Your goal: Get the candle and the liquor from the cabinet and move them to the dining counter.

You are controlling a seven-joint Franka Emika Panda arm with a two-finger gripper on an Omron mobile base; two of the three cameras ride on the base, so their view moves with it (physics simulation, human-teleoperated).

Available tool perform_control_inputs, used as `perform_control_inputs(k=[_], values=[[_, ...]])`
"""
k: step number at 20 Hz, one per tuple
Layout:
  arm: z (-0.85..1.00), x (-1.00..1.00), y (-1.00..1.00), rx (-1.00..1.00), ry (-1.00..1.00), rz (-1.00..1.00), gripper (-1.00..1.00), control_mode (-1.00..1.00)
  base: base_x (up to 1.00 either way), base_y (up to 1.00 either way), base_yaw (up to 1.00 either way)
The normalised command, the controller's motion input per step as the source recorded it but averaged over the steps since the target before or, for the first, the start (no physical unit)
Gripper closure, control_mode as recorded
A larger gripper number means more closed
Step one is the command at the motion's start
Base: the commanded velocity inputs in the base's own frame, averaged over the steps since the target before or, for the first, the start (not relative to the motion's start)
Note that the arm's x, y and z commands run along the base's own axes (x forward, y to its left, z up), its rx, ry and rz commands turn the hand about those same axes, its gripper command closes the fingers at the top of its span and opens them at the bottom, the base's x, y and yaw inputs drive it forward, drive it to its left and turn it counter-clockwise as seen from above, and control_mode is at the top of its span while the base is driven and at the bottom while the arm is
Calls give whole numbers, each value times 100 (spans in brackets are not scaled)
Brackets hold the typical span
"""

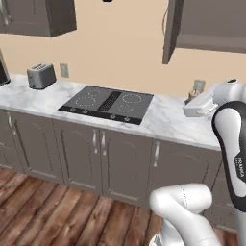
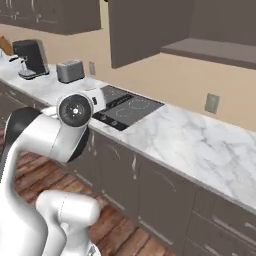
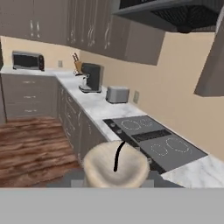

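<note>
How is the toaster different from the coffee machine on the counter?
The toaster is light silver-grey; the coffee machine is black. The toaster is low and boxy, while the coffee machine stands taller. The toaster sits nearer the black cooktop; the coffee machine is farther along, beside the knife block. Both stand upright on the same marble counter, against the wall.

A black cooktop (image 1: 108, 104) sits mid-frame in the marble counter (image 1: 163, 120). A silver toaster (image 1: 41, 76) stands at the left edge, a wall outlet (image 1: 64, 70) just beside it. In the right base view, a coffee machine (image 2: 30, 58) occupies the upper left. The hand view shows a toaster oven (image 3: 28, 61) upper left.
</note>
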Motion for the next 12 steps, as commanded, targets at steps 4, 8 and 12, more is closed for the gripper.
perform_control_inputs(k=[4,8,12], values=[[0,0,0,0,0,0,100,100,-7,0,100],[0,0,0,0,0,0,100,100,-5,0,100],[0,0,0,0,0,0,100,100,-5,0,100]])
